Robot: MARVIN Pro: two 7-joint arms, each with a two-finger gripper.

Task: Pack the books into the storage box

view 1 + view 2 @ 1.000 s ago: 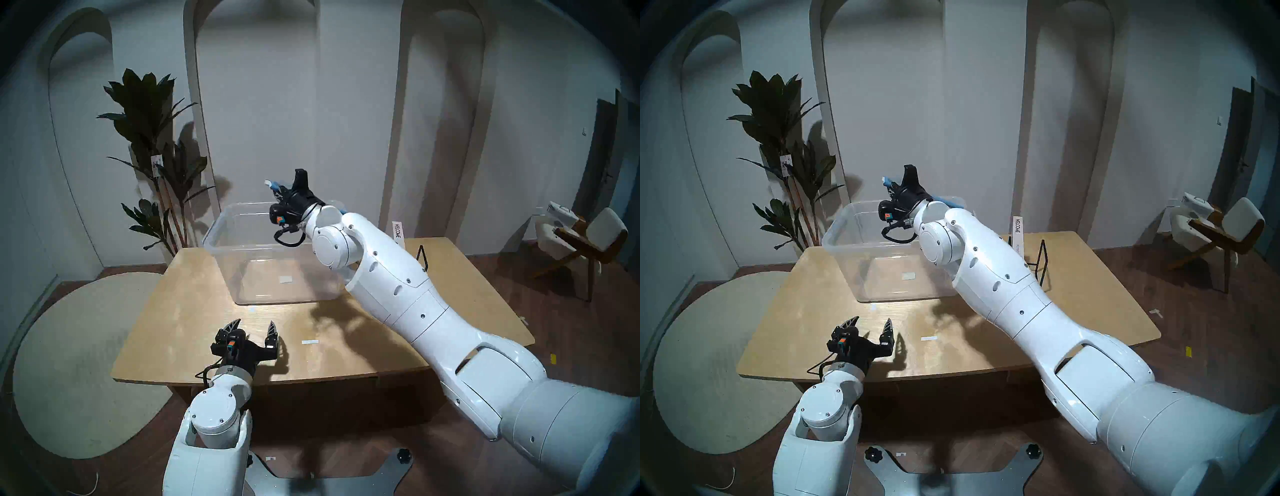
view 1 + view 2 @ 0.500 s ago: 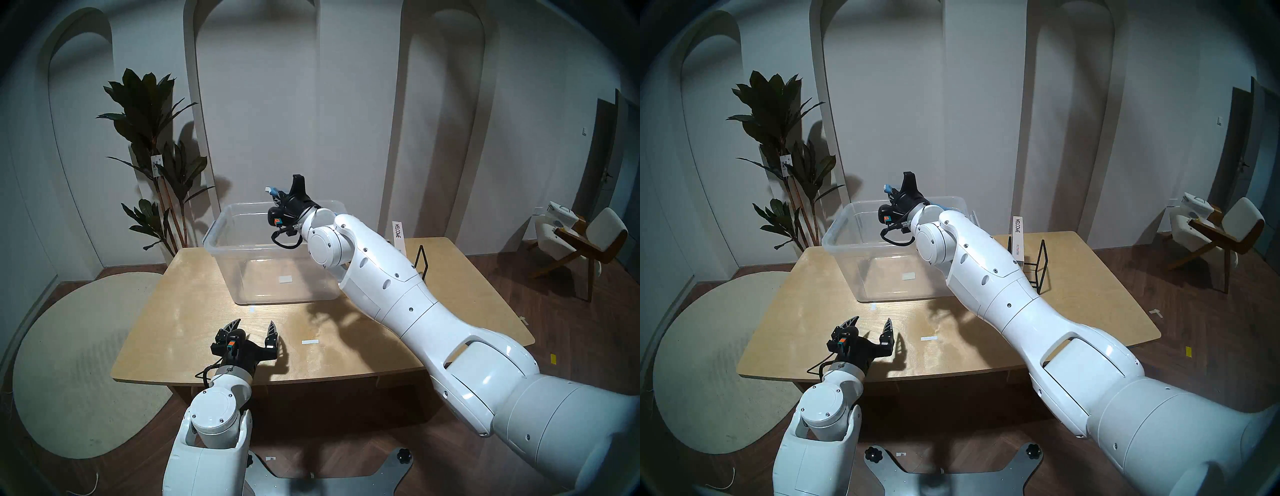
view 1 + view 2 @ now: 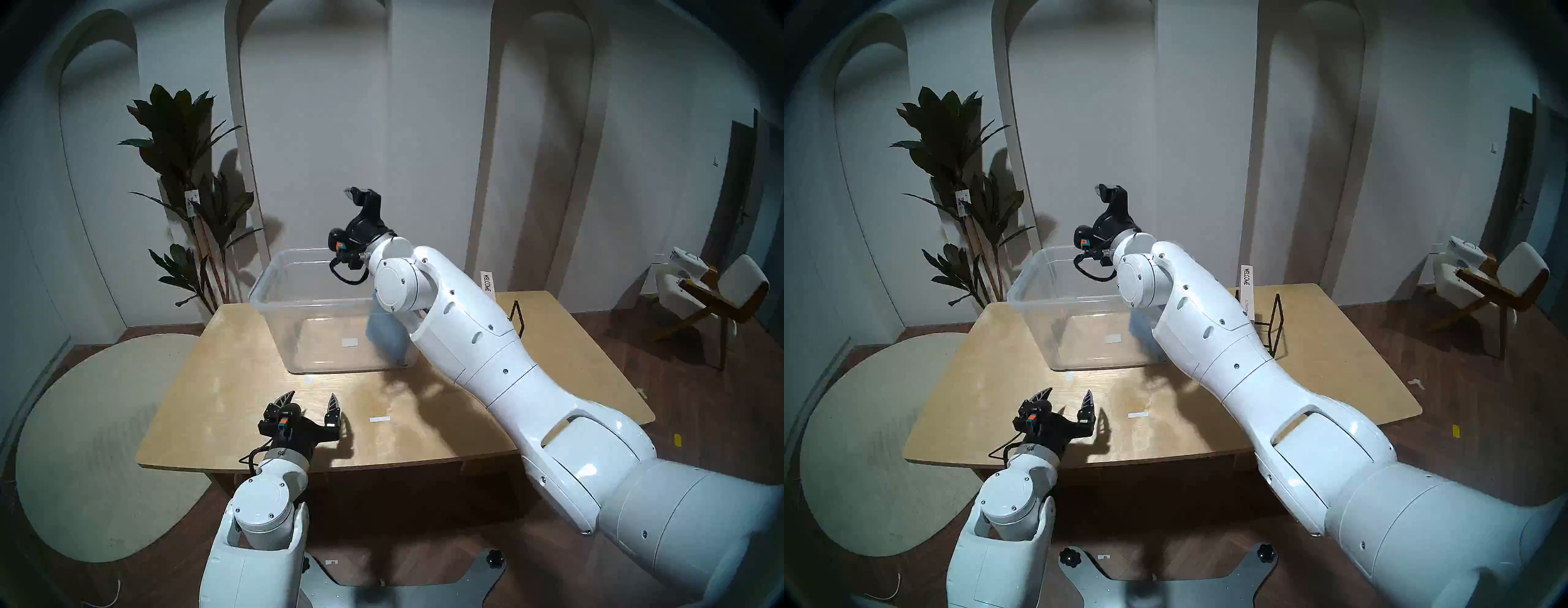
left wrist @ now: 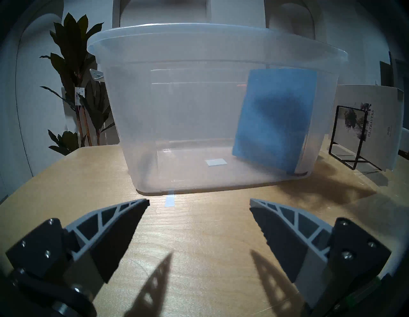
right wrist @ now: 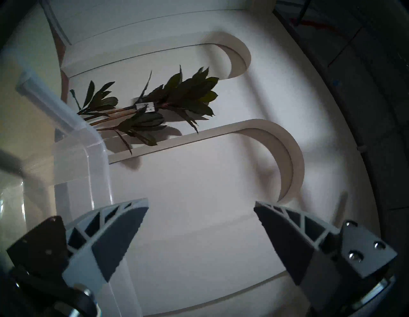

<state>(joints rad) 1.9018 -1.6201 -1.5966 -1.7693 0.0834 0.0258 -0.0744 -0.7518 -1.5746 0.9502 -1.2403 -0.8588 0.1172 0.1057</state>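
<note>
The clear storage box (image 3: 263, 288) (image 3: 1021, 288) (image 4: 199, 28) stands at the back of the wooden table (image 3: 237, 382). A thin blue book (image 4: 276, 119) (image 3: 386, 335) (image 3: 1142, 335) stands inside it, tilted against the right wall. My right gripper (image 3: 360, 194) (image 3: 1110, 191) (image 5: 200, 203) is open and empty, raised above the box's far rim (image 5: 59, 115). The white book with "WELCOME" on its spine (image 3: 486, 282) (image 3: 1246, 280) (image 4: 371, 124) stands right of the box. My left gripper (image 3: 312, 397) (image 3: 1067, 394) (image 4: 198, 201) hovers open and empty over the table's front.
A black wire rack (image 3: 517, 318) (image 3: 1276, 327) (image 4: 345, 137) holds the white book at the table's right back. Strips of white tape (image 3: 379, 419) mark the tabletop. A potted plant (image 3: 186, 182) stands behind the table's left corner, a chair (image 3: 712, 293) at far right.
My right gripper has opened and lifted upward; the blue book it held has dropped into the box and now leans on the right wall. The left arm has stayed still.
</note>
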